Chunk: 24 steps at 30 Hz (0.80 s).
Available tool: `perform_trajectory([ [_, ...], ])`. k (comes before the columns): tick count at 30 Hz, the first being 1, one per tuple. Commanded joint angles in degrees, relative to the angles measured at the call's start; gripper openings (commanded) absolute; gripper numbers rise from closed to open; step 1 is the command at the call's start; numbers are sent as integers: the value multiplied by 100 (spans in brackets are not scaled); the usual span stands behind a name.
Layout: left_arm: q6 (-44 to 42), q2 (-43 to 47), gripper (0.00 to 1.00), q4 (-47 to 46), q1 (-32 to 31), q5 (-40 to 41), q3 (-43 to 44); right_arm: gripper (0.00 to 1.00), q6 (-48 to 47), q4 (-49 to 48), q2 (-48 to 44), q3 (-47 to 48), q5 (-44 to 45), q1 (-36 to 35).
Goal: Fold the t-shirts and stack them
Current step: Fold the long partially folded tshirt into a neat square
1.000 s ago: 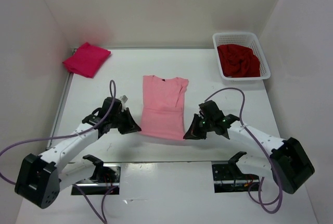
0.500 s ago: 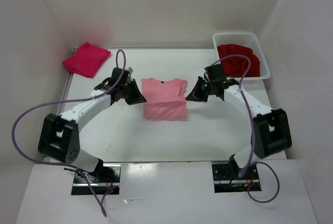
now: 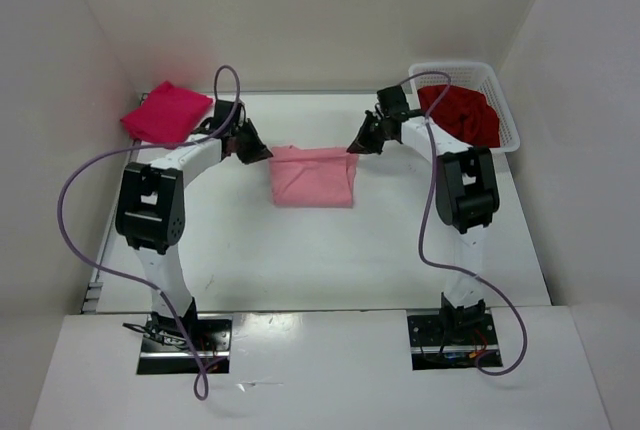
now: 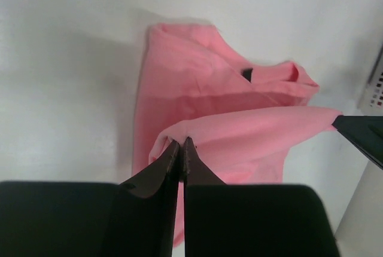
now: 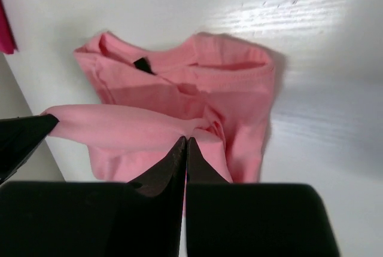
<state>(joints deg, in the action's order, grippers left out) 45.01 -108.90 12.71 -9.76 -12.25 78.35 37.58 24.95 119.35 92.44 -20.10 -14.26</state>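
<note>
The light pink t-shirt lies on the table's middle, folded in half with its hem carried over toward the collar. My left gripper is shut on the hem's left corner. My right gripper is shut on the hem's right corner. The hem stretches taut between them above the collar. A folded crimson-magenta t-shirt rests at the back left. The dark red t-shirt is bunched in the white basket.
The basket stands at the back right against the wall. White walls close in the table on the left, back and right. Purple cables loop beside both arms.
Both grippers carried the pink shirt's hem from the near edge away toward the collar, folding the shirt in half. Both arms now stretch far out over the table.
</note>
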Motion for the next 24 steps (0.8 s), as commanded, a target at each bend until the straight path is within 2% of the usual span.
perform_trajectory([
  [1, -177, -376, 8, -391, 88, 267, 478, 0, -172, 124, 404, 667, 393, 117],
  [4, -28, -903, 14, -523, 88, 22, 830, 0, -172, 273, 625, 986, 577, 117],
  [9, -28, -1195, 22, -471, 88, -32, 1551, 0, -103, 274, 511, 986, 867, 117],
  [11, -28, -1195, 35, -602, 88, -32, 1604, 0, -32, 274, 458, 864, 867, 117],
  [13, -28, -1195, 48, -603, 88, -32, 1657, 4, 30, 204, 396, 723, 867, 117],
  [14, -28, -1195, 50, -603, 88, -32, 1727, 16, 91, 203, 396, 722, 815, 117],
  [17, -28, -888, 49, -716, 88, -84, 1387, 33, 30, 282, 282, 845, 718, 117],
  [20, 25, -291, 42, -962, -148, -198, 563, 43, -23, 344, -51, 732, 665, 117],
  [21, 182, -11, 41, -1285, -236, -608, 272, 45, -23, 283, -165, 662, 735, 117],
  [24, 333, 229, 41, -1516, -728, -893, -440, 51, 117, -103, -666, 117, 596, 117],
])
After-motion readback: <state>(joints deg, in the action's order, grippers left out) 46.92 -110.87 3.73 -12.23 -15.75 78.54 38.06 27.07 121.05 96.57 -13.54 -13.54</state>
